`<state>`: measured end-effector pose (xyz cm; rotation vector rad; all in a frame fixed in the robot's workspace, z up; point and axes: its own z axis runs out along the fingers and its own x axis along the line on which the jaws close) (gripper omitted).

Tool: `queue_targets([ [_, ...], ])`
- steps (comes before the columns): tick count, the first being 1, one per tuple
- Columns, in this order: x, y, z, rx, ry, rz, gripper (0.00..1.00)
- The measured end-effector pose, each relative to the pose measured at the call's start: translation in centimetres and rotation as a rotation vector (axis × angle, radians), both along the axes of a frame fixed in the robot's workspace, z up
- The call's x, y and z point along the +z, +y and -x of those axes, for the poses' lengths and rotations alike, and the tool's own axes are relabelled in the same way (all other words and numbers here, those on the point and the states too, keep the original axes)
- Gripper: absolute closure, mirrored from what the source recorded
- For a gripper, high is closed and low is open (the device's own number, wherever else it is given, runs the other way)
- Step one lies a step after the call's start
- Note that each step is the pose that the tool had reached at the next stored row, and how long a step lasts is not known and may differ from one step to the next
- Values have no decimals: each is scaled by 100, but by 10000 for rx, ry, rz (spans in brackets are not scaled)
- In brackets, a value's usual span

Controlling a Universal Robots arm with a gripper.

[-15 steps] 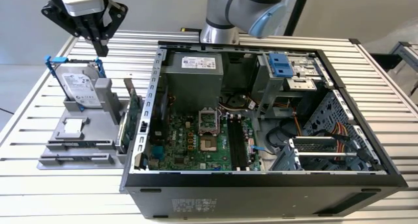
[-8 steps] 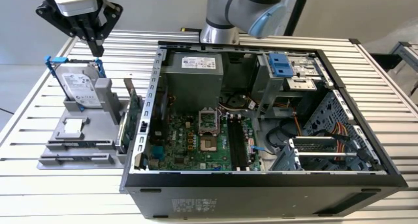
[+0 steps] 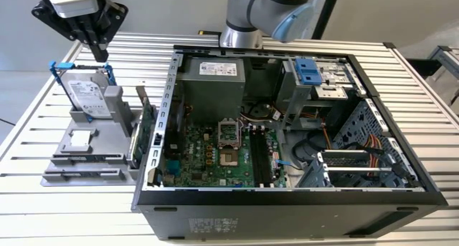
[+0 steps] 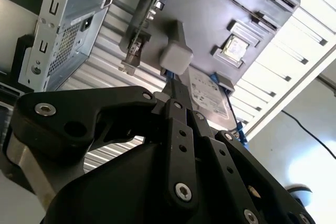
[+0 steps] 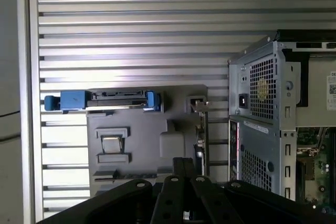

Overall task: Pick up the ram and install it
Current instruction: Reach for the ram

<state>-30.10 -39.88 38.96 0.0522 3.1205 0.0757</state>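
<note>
My gripper [image 3: 101,53] hangs at the exterior view's upper left, above the far end of the grey parts fixture [image 3: 86,144]. Its black fingers are shut with nothing between them, as both wrist views show [image 5: 184,162] [image 4: 169,85]. I take the thin dark strip standing on edge in a slot at the fixture's near end to be the ram [image 3: 85,159], well short of the gripper. The open computer case [image 3: 287,128] lies on its side. The black memory slots [image 3: 259,160] on its green motherboard look bare.
A silver hard drive [image 3: 90,95] in blue rails stands in the fixture just below the gripper. A green expansion card [image 3: 146,129] stands on edge between fixture and case. The robot's base [image 3: 244,20] rises behind the case. The ribbed metal table [image 3: 43,214] surrounds everything.
</note>
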Motion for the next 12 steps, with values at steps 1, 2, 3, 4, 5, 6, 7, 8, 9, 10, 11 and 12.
queue_targets([
  [1, 0, 0, 11, 0, 0, 0, 100],
  [2, -1, 0, 22, 1, 0, 0, 100],
  [3, -1, 0, 34, 1, 0, 0, 100],
  [4, -1, 0, 48, 1, 0, 0, 100],
  [5, -2, 0, 63, 2, 0, 0, 100],
  [6, -1, 0, 81, 2, 1, 0, 100],
  [7, -2, 0, 96, 2, 0, 1, 100],
  [8, -2, 0, 113, 3, 0, 0, 100],
  [9, -2, 0, 130, 3, 0, 0, 100],
  [10, -2, 0, 146, 3, 0, 0, 100],
  [11, -2, 0, 163, 3, 0, 0, 100],
  [12, -2, 0, 179, 3, 0, 0, 100],
])
